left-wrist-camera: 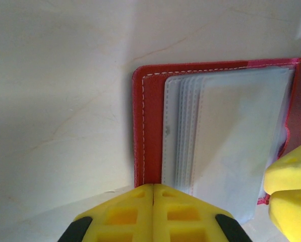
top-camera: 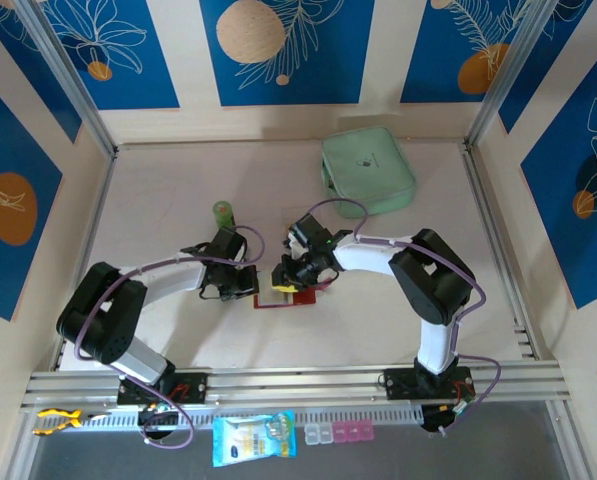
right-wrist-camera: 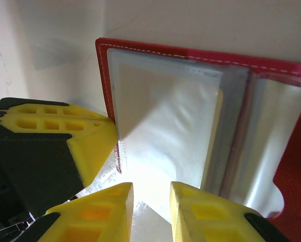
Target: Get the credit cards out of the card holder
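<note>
The card holder lies open and flat mid-bench, toward the near edge. Expect its clear sleeves to be light and floppy and the credit cards hidden inside to be thin, stiff and slick, so pinch a card by whatever short edge shows. Your left gripper, pressed together, sits at the holder's left edge, and the right gripper stands slightly spread over a sleeve's lip, with both arms bent inward and wrists tipped down.

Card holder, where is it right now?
The card holder lies open on the table, front middle in the top view, the left gripper at its left edge and the right gripper over it, well short of the mint-green pouch.
</note>
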Robot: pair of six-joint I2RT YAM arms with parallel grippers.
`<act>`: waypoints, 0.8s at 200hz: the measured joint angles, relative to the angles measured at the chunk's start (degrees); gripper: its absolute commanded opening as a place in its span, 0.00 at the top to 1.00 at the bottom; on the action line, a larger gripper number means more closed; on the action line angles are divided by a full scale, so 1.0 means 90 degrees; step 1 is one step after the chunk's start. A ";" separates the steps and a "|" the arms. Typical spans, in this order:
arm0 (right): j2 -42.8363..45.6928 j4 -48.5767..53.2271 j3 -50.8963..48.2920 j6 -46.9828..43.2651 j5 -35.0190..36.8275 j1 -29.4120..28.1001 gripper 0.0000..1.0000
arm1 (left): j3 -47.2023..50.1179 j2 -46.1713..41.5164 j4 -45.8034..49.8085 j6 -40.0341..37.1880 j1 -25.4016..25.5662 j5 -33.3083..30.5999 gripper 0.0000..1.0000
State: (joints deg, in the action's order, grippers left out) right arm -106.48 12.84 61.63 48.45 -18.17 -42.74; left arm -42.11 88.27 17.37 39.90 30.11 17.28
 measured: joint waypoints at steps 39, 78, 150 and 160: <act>-0.0034 0.0092 0.0000 -0.0053 0.0039 0.0063 0.74 | 0.0000 0.0000 0.0000 0.0000 0.0000 0.0000 1.00; -0.0034 0.0209 -0.0012 -0.0124 0.0158 0.0112 0.74 | 0.0000 0.0000 0.0002 -0.0007 -0.0012 0.0000 1.00; -0.0022 0.0330 -0.0046 -0.0211 0.0189 0.0146 0.77 | 0.0000 -0.0051 0.0075 -0.0117 -0.0029 -0.0049 1.00; 0.0005 0.0335 -0.0061 -0.0211 0.0194 0.0146 0.77 | 0.0000 -0.0051 0.0075 -0.0119 -0.0029 -0.0049 1.00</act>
State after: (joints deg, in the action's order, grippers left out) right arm -106.43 15.86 61.08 46.54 -16.43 -41.43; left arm -42.11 87.81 18.04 38.83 29.85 16.84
